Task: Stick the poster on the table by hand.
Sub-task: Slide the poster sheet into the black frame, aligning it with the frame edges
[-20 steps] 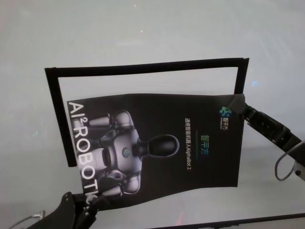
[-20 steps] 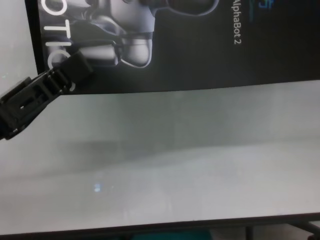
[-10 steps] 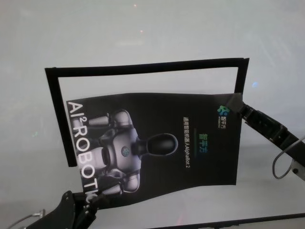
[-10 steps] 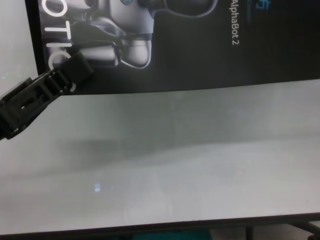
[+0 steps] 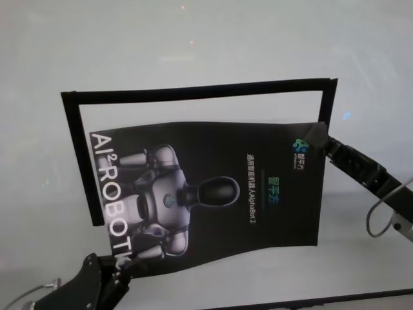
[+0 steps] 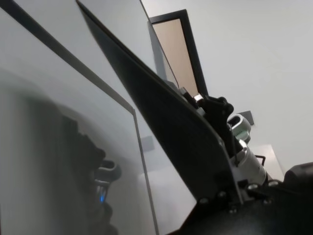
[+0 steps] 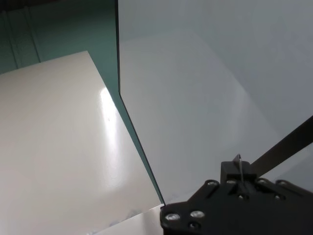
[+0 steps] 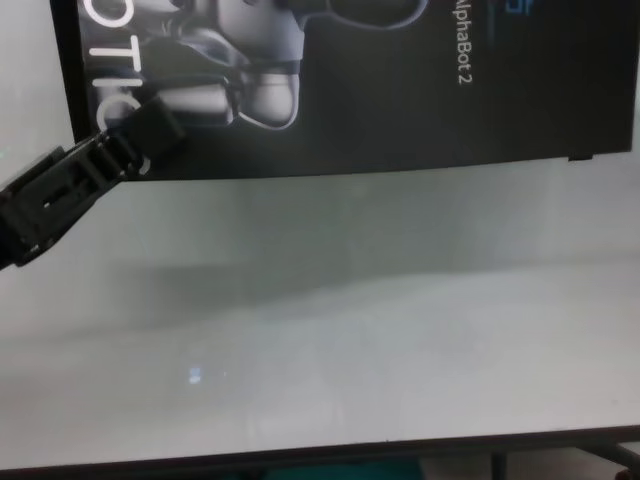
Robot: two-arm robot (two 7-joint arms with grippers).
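The poster [image 5: 213, 194] is a black glossy sheet with a grey-white robot and white lettering, held a little above the white table [image 5: 193, 45] and slightly bowed. My left gripper [image 5: 122, 270] is shut on its near left corner, which also shows in the chest view [image 8: 150, 125]. My right gripper [image 5: 319, 137] is shut on its far right corner. The chest view shows the poster's [image 8: 400, 90] near edge. The left wrist view shows the poster [image 6: 166, 127] edge-on with the right gripper [image 6: 215, 105] beyond it.
A black tape outline [image 5: 193, 92] marks a rectangle on the table; the poster overlaps its near part. The table's dark near edge [image 8: 320, 457] runs along the bottom of the chest view. The right wrist view shows the table's side edge [image 7: 134, 137] and pale floor beyond.
The poster has moved a little away from me, further into the black outline. Both grippers moved with it; its near right corner now shows in the chest view.
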